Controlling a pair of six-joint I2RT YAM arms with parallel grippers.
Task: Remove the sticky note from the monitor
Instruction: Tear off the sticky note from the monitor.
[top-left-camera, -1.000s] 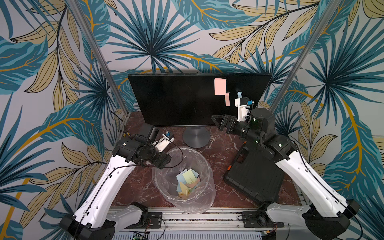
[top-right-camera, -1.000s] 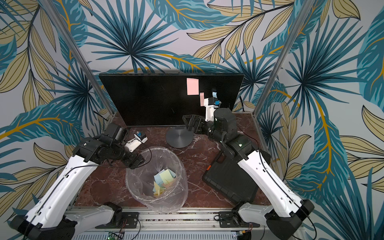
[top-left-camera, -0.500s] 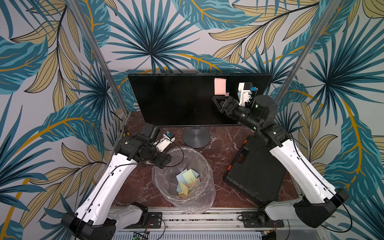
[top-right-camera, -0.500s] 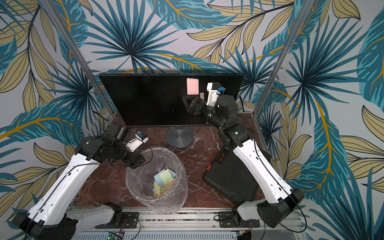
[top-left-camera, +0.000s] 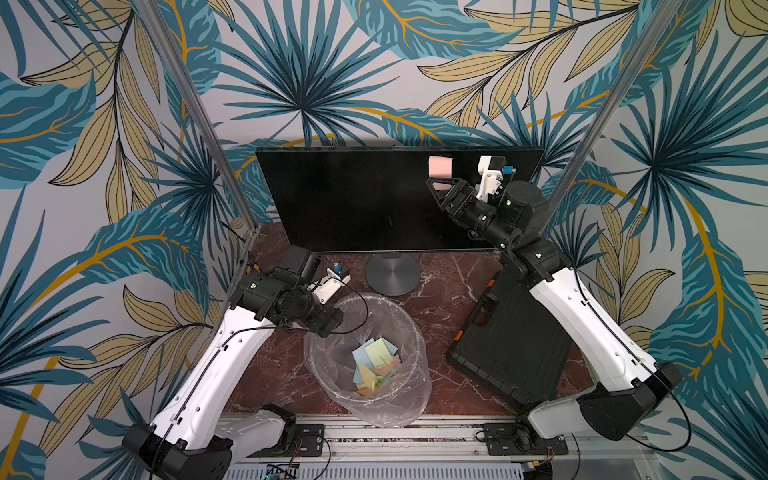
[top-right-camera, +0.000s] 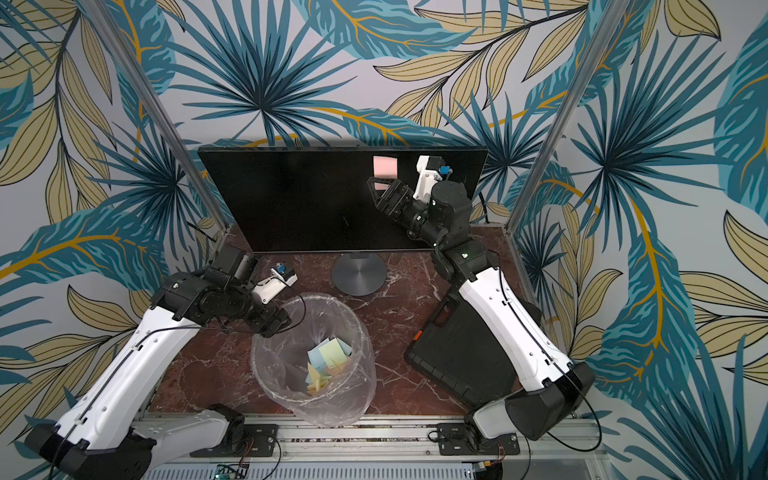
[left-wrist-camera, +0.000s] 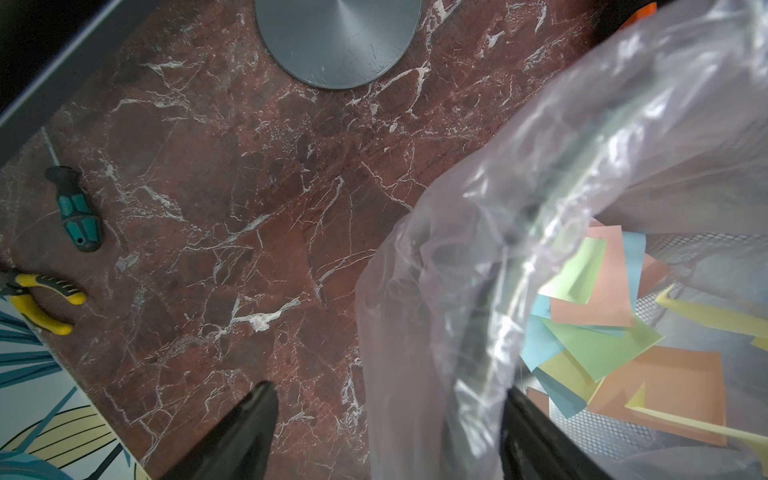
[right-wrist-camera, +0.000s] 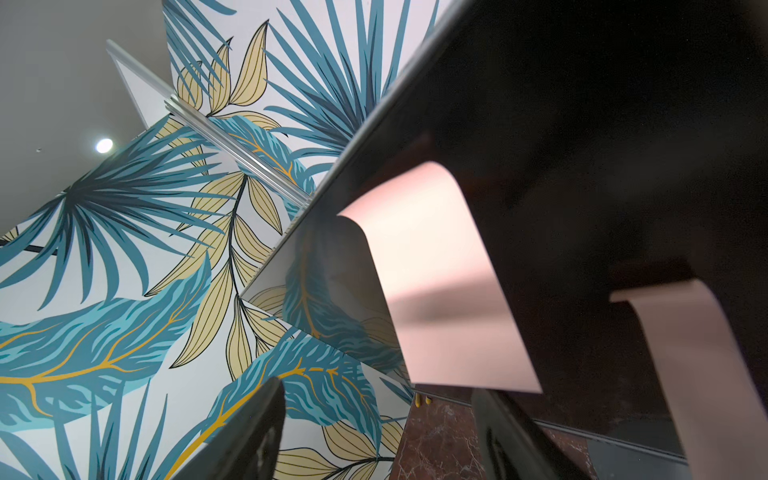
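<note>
The black monitor (top-left-camera: 353, 199) stands at the back of the table. A pink sticky note (top-left-camera: 439, 166) (top-right-camera: 384, 167) is stuck near its upper right, and its lower edge curls off the screen in the right wrist view (right-wrist-camera: 440, 282). A second pink note (right-wrist-camera: 698, 353) hangs beside it. My right gripper (top-left-camera: 432, 185) (top-right-camera: 372, 185) (right-wrist-camera: 378, 395) is open just below the first note's loose edge, with nothing between its fingers. My left gripper (top-left-camera: 332, 324) (left-wrist-camera: 388, 395) hangs open over the rim of the clear bin (top-left-camera: 415, 332), with the plastic liner's edge between its jaws.
The bin holds several coloured notes (top-left-camera: 374, 361). A black case (top-left-camera: 511, 345) lies at the right under my right arm. The monitor's round grey base (top-left-camera: 392, 274) sits behind the bin. A screwdriver (left-wrist-camera: 77, 212) and yellow-handled pliers (left-wrist-camera: 45, 299) lie at the left wall.
My right arm has risen from beside the monitor's lower edge up to the pink note, and its jaws have narrowed somewhat. My left arm has not moved.
</note>
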